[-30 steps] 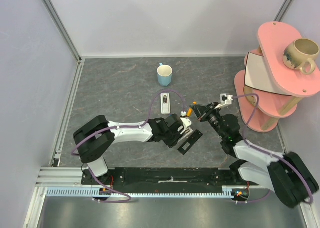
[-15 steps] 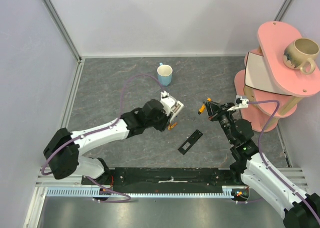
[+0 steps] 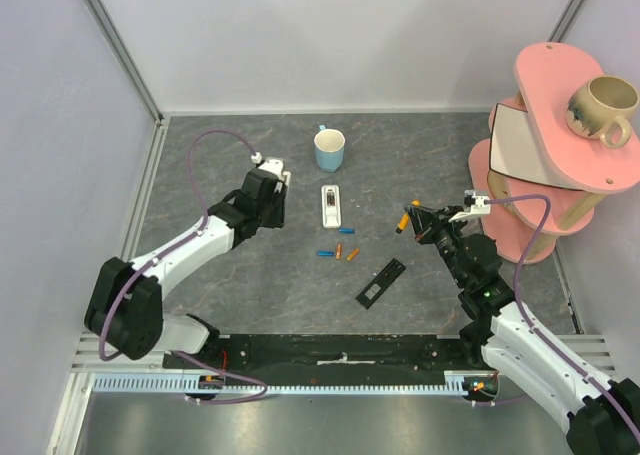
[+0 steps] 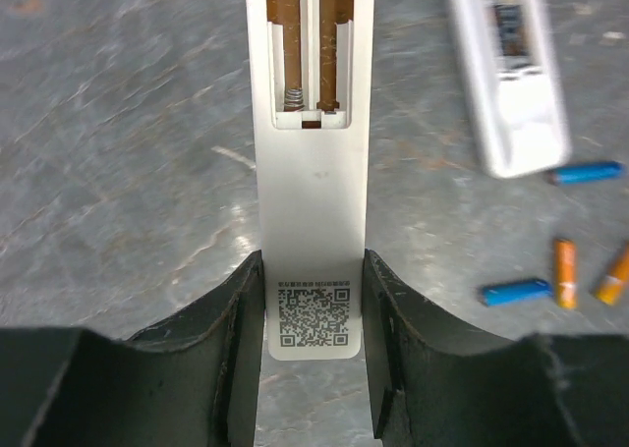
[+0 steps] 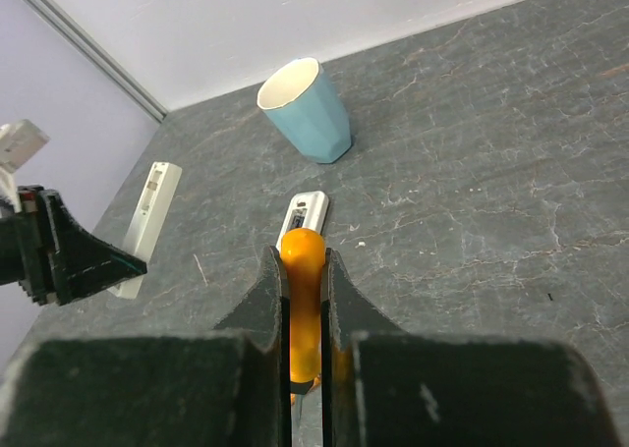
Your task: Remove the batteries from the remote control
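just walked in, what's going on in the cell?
The left gripper is shut on a white remote whose open battery bay looks empty. The right gripper pinches an orange screwdriver, held off the table. Four loose batteries, two blue and two orange, lie beside a second remote, with a black cover nearby.

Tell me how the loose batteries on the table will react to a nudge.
The loose batteries are small smooth cylinders lying on their sides, so they will probably roll. They look tiny, so they would likely scatter easily.
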